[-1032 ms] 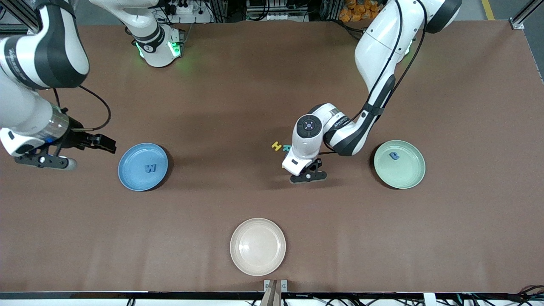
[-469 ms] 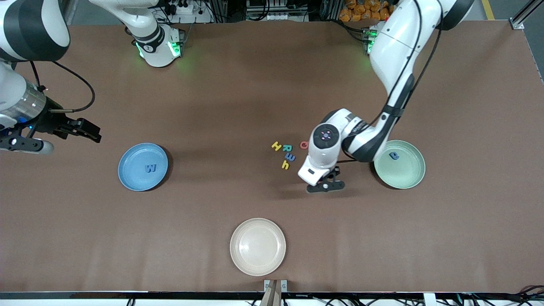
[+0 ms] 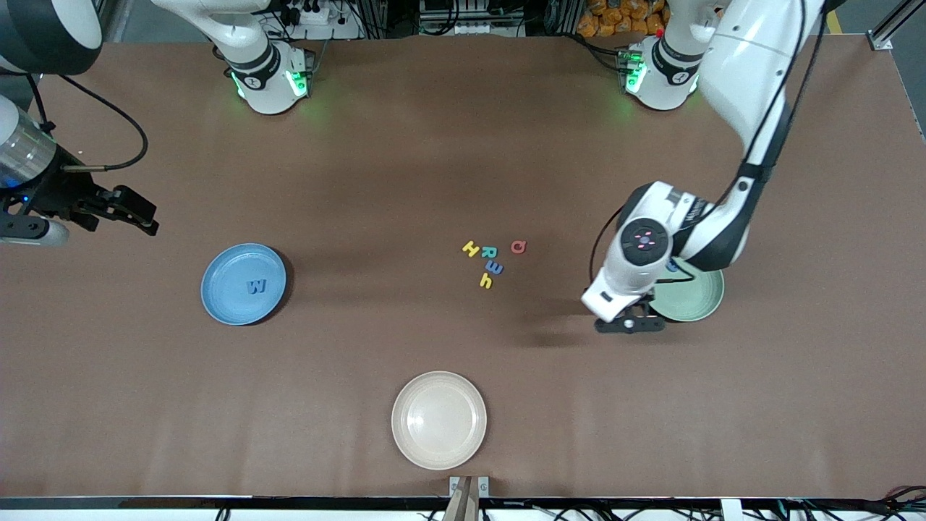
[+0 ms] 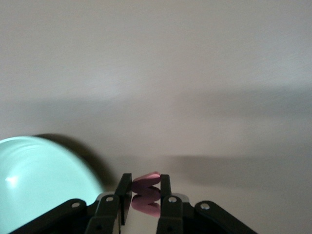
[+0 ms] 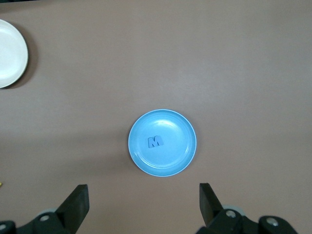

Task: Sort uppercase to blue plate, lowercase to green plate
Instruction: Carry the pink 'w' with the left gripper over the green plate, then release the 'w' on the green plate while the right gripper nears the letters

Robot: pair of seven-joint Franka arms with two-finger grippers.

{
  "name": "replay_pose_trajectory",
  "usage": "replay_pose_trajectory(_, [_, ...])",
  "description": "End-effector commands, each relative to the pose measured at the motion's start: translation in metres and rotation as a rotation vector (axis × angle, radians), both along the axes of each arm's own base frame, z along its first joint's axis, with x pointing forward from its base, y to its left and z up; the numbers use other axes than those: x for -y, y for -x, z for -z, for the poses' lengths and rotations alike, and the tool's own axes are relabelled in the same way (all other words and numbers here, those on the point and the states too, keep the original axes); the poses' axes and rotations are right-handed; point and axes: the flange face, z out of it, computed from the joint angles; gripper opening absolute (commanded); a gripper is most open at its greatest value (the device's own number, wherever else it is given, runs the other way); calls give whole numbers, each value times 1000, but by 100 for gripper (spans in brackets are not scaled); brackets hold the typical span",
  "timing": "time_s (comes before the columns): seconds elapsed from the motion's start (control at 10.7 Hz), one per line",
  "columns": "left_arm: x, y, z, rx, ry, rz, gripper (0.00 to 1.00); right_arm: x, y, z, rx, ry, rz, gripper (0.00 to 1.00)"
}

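My left gripper (image 3: 628,324) hangs over the table at the rim of the green plate (image 3: 698,300), shut on the red lowercase m (image 4: 146,192). The left wrist view shows the m pinched upright in my left gripper (image 4: 145,187), with the green plate (image 4: 44,180) beside it. A blue lowercase piece (image 3: 673,266) lies in that plate, half hidden by the arm. Yellow H (image 3: 471,249), green R (image 3: 489,252), blue e (image 3: 494,268), yellow h (image 3: 485,281) and red Q (image 3: 518,247) lie mid-table. The blue plate (image 3: 244,284) holds the blue W (image 3: 255,286). My right gripper (image 3: 141,213) waits open above the table's end, with nothing in it.
A cream plate (image 3: 439,420) sits nearest the front camera, by the table's edge. The right wrist view looks down on the blue plate (image 5: 162,142) and a slice of the cream plate (image 5: 7,53).
My left arm has carried the red m from the letter cluster over to the green plate's rim, uncovering the letters. My right arm has drawn back from the blue plate.
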Motion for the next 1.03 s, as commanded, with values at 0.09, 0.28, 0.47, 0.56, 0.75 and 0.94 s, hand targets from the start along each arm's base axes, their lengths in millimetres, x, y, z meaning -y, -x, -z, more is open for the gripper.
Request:
replay_pose_trajectory(0.09, [-65, 46, -6, -13, -11, 79, 0, -44, -1, 0, -11, -26, -72, 100])
replay_pose_trajectory(0.28, [-111, 60, 14, 11, 30, 121, 0, -91, -3, 15, -36, -33, -31, 100])
replay_pose_trajectory(0.47, [-134, 61, 20, 19, 41, 139, 0, -152, 0, 40, -70, -35, 73, 100])
replay_pose_trajectory(0.56, [-134, 60, 19, 22, 41, 138, 0, -179, 4, 47, -66, -43, 92, 100])
replay_pose_trajectory(0.75, [-133, 57, 16, 30, 42, 127, 41, -217, 14, 61, -86, -50, 194, 100])
replay_pose_trajectory(0.94, [-130, 52, 10, 47, 51, 101, 60, -263, 24, 93, -119, -44, 291, 100])
